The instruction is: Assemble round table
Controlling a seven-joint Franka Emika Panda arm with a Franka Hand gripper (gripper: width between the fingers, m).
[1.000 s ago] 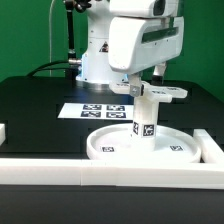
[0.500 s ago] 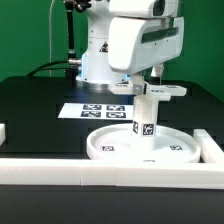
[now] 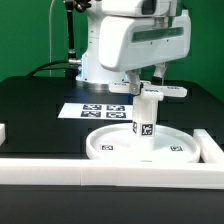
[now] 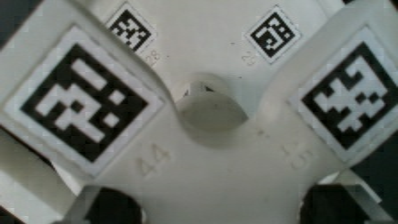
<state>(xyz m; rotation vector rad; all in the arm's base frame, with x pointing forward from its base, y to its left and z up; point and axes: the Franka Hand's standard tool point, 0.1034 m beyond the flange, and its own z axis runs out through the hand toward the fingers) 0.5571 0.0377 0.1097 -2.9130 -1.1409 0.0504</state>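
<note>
The large rimmed round disc (image 3: 150, 146) lies flat by the front rail. The short thick cylinder leg (image 3: 146, 116) stands upright at the disc's middle. The flat cross-shaped piece (image 3: 167, 91) sits level on top of the leg. In the wrist view the cross-shaped piece (image 4: 214, 150) fills the picture, with square tags on its arms and the leg showing below it, between two arms. My gripper (image 3: 148, 82) is directly above it. Its dark fingertips (image 4: 111, 206) sit against either side of the piece, shut on it.
The marker board (image 3: 95, 110) lies flat on the black table behind the disc. A long white border rail (image 3: 110, 170) runs along the front, with rail ends at the exterior view's left (image 3: 3, 131) and right (image 3: 210, 146). The robot base (image 3: 95, 65) stands at the back.
The gripper body has turned about its vertical axis and now shows a wider side toward the exterior view's left. The leg and disc stay where they were.
</note>
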